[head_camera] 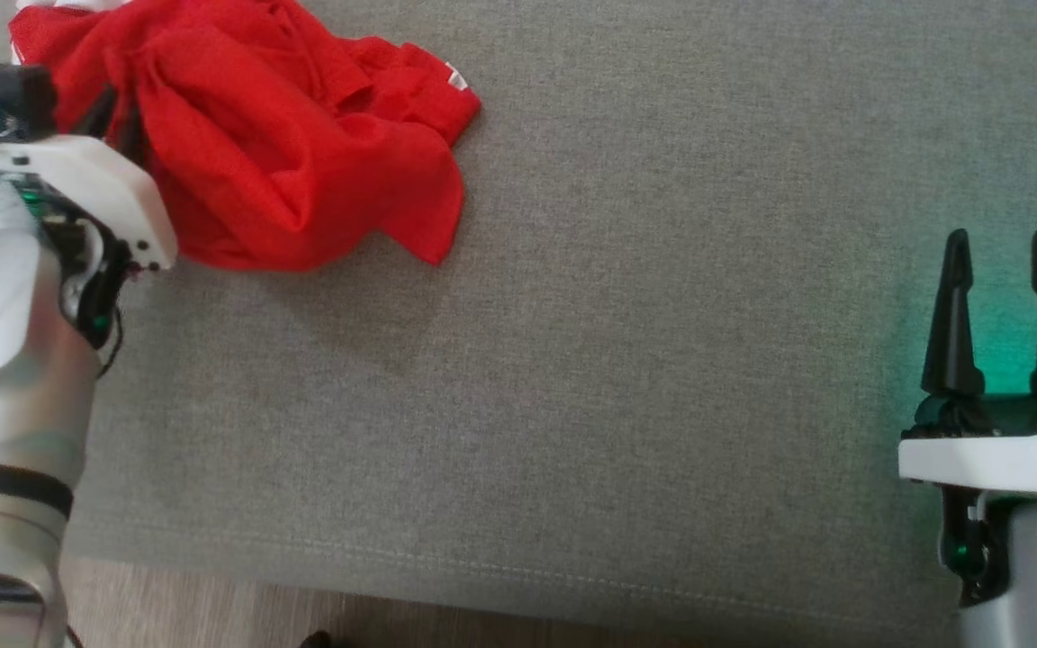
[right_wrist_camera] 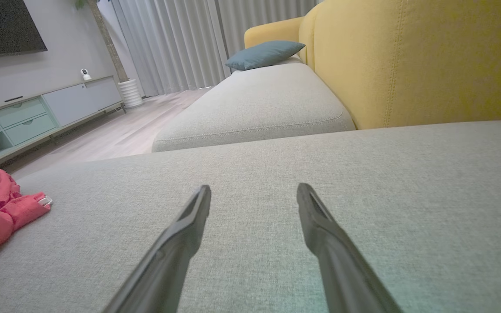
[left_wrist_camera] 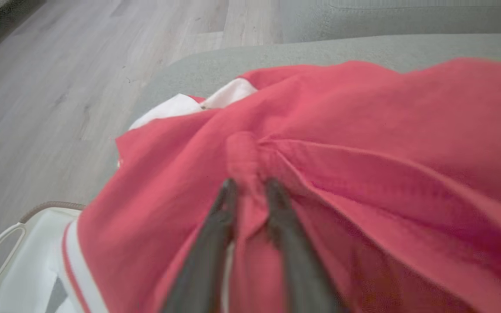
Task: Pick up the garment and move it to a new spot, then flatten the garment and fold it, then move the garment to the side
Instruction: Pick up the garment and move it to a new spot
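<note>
- Lying in a crumpled heap, the red garment [head_camera: 302, 153] sits at the far left part of the grey seat cushion [head_camera: 617, 360], in the upper left of the head view.
- Its cloth is thin and matte, with a fine weave, thrown into soft rounded folds and deep creases; a white trim band and a small pale tag show at its edges.
- Both long dark fingers of the left gripper [left_wrist_camera: 252, 188] are buried in the heap and drawn close together, clenched on a narrow ridge of the red fabric that bulges just past their tips.
- From that pinch the cloth radiates in tight pleats across the left wrist view.
- Well apart from the garment, the right gripper [head_camera: 1000, 243] hovers at the lower right, released: its two tapered, cone-shaped fingers stand spread with nothing between them, above bare cushion.
- The cushion is a coarse, heathered grey textile, flat and taut, with a stitched seam along its near edge.
- Below the garment in the left wrist view is a smooth white plastic basket [left_wrist_camera: 20, 261] with a looped handle, standing on a pale wood-grain floor [left_wrist_camera: 59, 87].
- Behind the grey seat rises a mustard-yellow upholstered backrest [right_wrist_camera: 407, 56], and a soft blue-grey pillow [right_wrist_camera: 265, 52] lies on the farther seat.
</note>
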Available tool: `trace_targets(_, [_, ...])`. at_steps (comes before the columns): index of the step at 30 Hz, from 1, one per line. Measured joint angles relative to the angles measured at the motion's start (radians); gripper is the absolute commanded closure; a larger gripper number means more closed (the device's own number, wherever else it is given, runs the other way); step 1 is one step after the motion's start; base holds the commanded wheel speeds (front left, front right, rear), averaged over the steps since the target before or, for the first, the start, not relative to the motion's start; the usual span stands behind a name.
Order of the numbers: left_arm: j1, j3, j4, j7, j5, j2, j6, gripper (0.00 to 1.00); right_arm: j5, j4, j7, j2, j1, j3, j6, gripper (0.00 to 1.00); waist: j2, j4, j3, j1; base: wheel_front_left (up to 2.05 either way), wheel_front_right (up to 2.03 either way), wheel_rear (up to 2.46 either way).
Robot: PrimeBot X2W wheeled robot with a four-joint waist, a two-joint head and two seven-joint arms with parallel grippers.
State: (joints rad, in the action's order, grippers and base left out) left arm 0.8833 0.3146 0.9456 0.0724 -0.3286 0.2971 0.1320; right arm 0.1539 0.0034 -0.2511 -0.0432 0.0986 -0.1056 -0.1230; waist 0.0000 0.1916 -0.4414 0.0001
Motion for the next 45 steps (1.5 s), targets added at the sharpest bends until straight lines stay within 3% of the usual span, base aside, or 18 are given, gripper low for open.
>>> trace_targets(7, [0.011, 0.028, 0.031, 0.099, 0.001, 0.014, -0.002, 1.00, 0.013, 0.028, 0.000, 0.000, 0.000, 0.015, 0.000, 0.00, 0.0000, -0.001, 0.045, 0.0000, 0.00, 0.00, 0.00])
trace_targets(13, [0.010, 0.021, -0.039, 0.169, 0.018, 0.048, -0.058, 1.00, 0.059, 0.051, 0.000, 0.000, -0.002, 0.033, 0.000, 0.00, 0.0000, -0.006, 0.119, -0.0001, 0.00, 0.00, 0.00])
trace_targets(16, [0.000, -0.002, -0.146, 0.176, 0.038, 0.068, -0.098, 1.00, 0.081, 0.063, 0.000, 0.000, -0.008, 0.035, 0.000, 0.00, 0.0000, -0.011, 0.164, -0.0001, 0.00, 0.00, 0.00])
trace_targets(21, [-0.085, -0.080, -0.442, 0.180, 0.057, 0.089, -0.170, 1.00, 0.112, 0.076, 0.000, 0.000, -0.030, 0.042, 0.000, 0.00, 0.0000, -0.026, 0.241, -0.0001, 0.00, 0.00, 0.00])
trace_targets(28, [-0.273, -0.131, -0.761, 0.184, 0.115, 0.068, -0.204, 1.00, 0.128, 0.098, 0.000, 0.001, -0.104, 0.060, 0.000, 0.00, 0.0001, -0.058, 0.354, -0.0001, 0.00, 0.00, 0.00])
trace_targets(35, [-0.329, -0.141, -0.926, 0.184, 0.147, 0.041, -0.201, 1.00, 0.138, 0.094, 0.000, 0.001, -0.111, 0.081, 0.000, 0.00, 0.0001, -0.131, 0.410, -0.0001, 0.00, 0.00, 0.00])
trace_targets(40, [-0.342, -0.121, -0.953, 0.184, 0.152, 0.030, -0.175, 1.00, 0.147, 0.079, 0.000, 0.001, -0.111, 0.105, 0.000, 0.00, 0.0001, -0.197, 0.425, -0.0002, 0.00, 0.00, 0.00])
trace_targets(45, [-0.350, -0.037, -0.949, 0.179, 0.160, -0.007, -0.141, 1.00, 0.165, 0.056, 0.000, 0.001, -0.111, 0.125, 0.000, 0.00, 0.0001, -0.277, 0.428, -0.0001, 0.00, 0.00, 0.00])
